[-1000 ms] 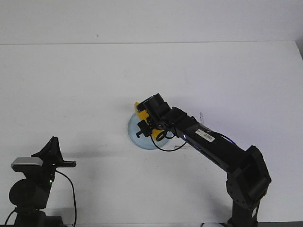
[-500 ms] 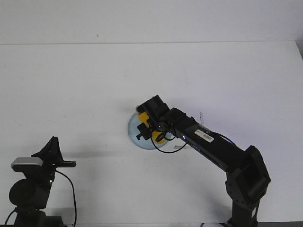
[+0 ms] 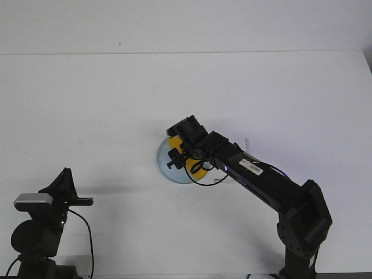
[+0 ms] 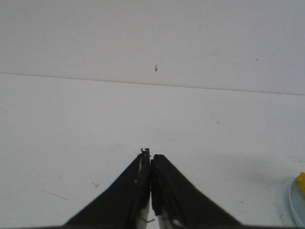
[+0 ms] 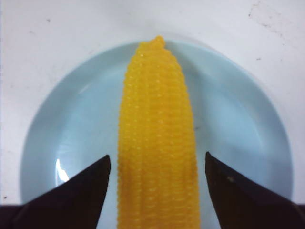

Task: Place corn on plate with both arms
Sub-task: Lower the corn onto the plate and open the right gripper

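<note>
The yellow corn (image 5: 157,143) lies lengthwise on the pale blue plate (image 5: 76,129), its tapered end at the plate's far rim. My right gripper (image 5: 157,155) is open just above it, one finger on each side of the cob with a gap on both sides. In the front view the right gripper (image 3: 181,152) hides most of the corn (image 3: 198,167) and part of the plate (image 3: 164,167) at the table's middle. My left gripper (image 4: 150,155) is shut and empty, raised at the front left (image 3: 87,201), far from the plate.
The white table (image 3: 87,104) runs to a white wall behind. The plate's edge (image 4: 296,205) and a bit of the corn (image 4: 301,181) show at the side of the left wrist view. A black cable loops by the right wrist.
My right gripper has shifted slightly over the plate and covers more of the corn's far end. The left arm has not moved.
</note>
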